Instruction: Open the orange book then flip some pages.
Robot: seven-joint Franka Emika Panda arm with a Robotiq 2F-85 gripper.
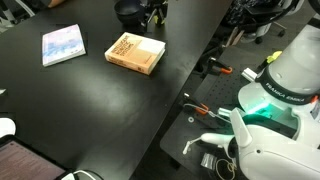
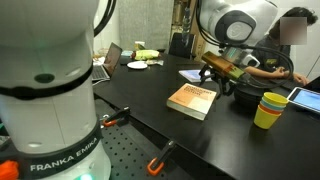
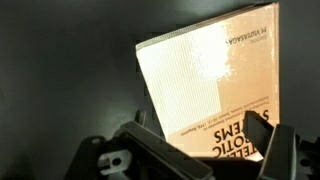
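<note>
The orange book (image 1: 135,53) lies closed and flat on the black table (image 1: 90,110). It also shows in an exterior view (image 2: 193,99). In the wrist view its orange-tan cover (image 3: 215,75) with dark print fills the middle. The pages are hidden under the cover, apart from the cream edge (image 2: 186,110). My gripper (image 3: 215,150) is open and empty, its two dark fingers apart at the bottom of the wrist view. It hovers above and just beyond the book's far end in both exterior views (image 2: 218,72) (image 1: 140,14), apart from the book.
A thinner bluish-white book (image 1: 63,45) lies beside the orange one. A stack of yellow cups (image 2: 268,108), a laptop (image 2: 108,62) and a white plate (image 2: 138,65) stand on the table. A person (image 2: 285,55) sits behind it. The robot base (image 1: 275,110) is at the table's edge.
</note>
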